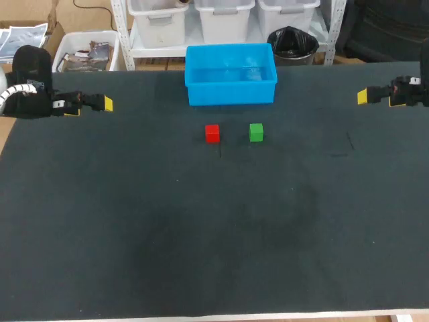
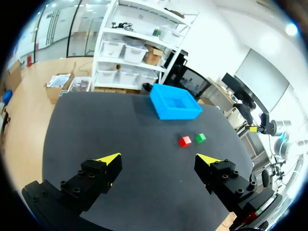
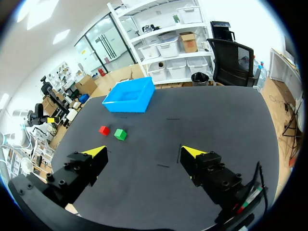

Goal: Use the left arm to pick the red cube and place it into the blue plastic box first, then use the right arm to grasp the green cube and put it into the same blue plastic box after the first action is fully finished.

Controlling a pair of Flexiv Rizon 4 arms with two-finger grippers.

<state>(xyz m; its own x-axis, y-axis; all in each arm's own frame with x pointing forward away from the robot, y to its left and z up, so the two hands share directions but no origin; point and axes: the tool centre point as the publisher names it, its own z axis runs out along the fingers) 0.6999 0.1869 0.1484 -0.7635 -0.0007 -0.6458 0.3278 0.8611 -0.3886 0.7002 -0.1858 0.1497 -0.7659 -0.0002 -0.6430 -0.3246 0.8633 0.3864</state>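
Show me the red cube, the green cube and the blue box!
red cube [image 1: 212, 133]: head view, its middle.
green cube [image 1: 256, 132]: head view, its middle.
blue box [image 1: 231, 94]: head view, its front wall.

The left gripper [image 2: 160, 160] hangs with its yellow-tipped jaws spread wide, holding nothing. The right gripper [image 3: 144, 152] is posed the same, jaws wide and empty, pointing toward the left gripper from well apart

Red cube [image 1: 212, 133] and green cube [image 1: 256, 132] sit side by side on the table, slightly apart, near the open blue box [image 1: 230, 84], which holds nothing.
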